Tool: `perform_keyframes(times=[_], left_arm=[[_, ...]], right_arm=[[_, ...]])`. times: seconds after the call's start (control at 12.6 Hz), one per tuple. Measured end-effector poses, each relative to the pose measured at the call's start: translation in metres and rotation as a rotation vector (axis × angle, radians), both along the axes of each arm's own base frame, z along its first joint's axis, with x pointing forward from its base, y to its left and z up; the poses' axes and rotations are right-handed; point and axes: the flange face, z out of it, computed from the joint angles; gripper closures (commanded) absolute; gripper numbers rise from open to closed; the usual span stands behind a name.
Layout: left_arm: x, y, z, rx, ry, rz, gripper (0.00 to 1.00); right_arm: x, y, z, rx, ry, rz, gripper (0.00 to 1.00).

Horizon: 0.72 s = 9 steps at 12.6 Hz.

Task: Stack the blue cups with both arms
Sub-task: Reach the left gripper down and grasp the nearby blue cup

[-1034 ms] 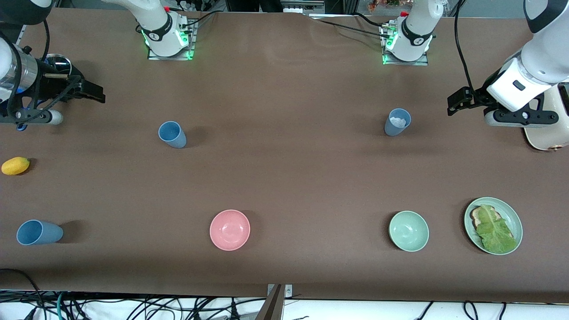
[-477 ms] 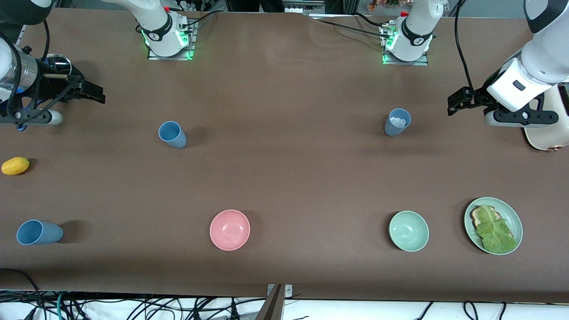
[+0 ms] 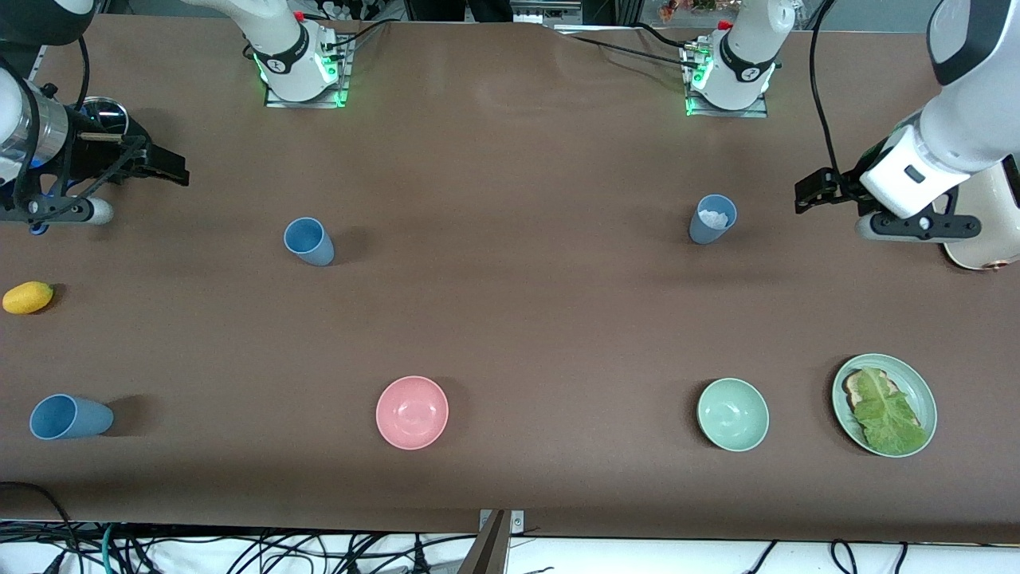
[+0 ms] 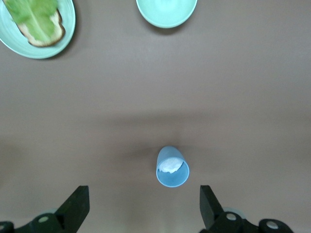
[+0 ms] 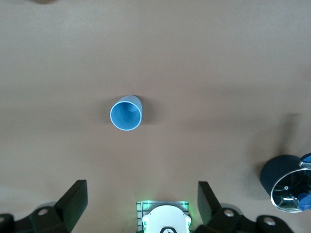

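Three blue cups show on the brown table. A bright blue cup (image 3: pixel 309 241) (image 5: pixel 126 113) stands upright toward the right arm's end. A duller grey-blue cup (image 3: pixel 712 218) (image 4: pixel 172 167) with something white inside stands toward the left arm's end. A third blue cup (image 3: pixel 70 417) is near the front edge at the right arm's end. My left gripper (image 3: pixel 806 195) (image 4: pixel 142 204) hangs open and empty over the table beside the grey-blue cup. Over the table's right-arm end, my right gripper (image 3: pixel 171 167) (image 5: pixel 141 201) is open, holds nothing, and is well apart from the bright blue cup.
A pink bowl (image 3: pixel 412 412), a pale green bowl (image 3: pixel 732 414) (image 4: pixel 166 9) and a green plate (image 3: pixel 924 391) (image 4: pixel 36 56) with lettuce on toast lie near the front. A yellow fruit (image 3: pixel 28 296) and a dark tin (image 3: pixel 107 115) are at the right arm's end, a cream appliance (image 3: pixel 984 231) at the left arm's.
My left arm has shifted a little toward the grey-blue cup, still open. The right arm and all the cups have stayed put.
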Motion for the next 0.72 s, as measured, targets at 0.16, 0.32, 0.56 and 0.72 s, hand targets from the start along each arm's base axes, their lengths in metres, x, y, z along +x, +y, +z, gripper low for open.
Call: perform_keyframes(times=[0.16, 0.32, 0.56, 0.72], left_arm=[[-0.003, 0.001, -0.025, 0.003, 0.054, 0.000, 0.00], [-0.011, 0.002, -0.048, 0.020, 0.104, -0.006, 0.00], [-0.026, -0.010, -0.085, 0.035, 0.167, -0.034, 0.00], [-0.035, -0.012, -0.117, 0.038, 0.175, -0.040, 0.00]], right_arm=[[0.000, 0.000, -0.001, -0.001, 0.002, 0.000, 0.00], [0.001, 0.000, -0.002, -0.002, 0.003, 0.000, 0.00], [0.001, 0.001, -0.003, -0.003, 0.004, 0.000, 0.00], [0.001, 0.001, -0.003, -0.003, 0.003, 0.000, 0.00]])
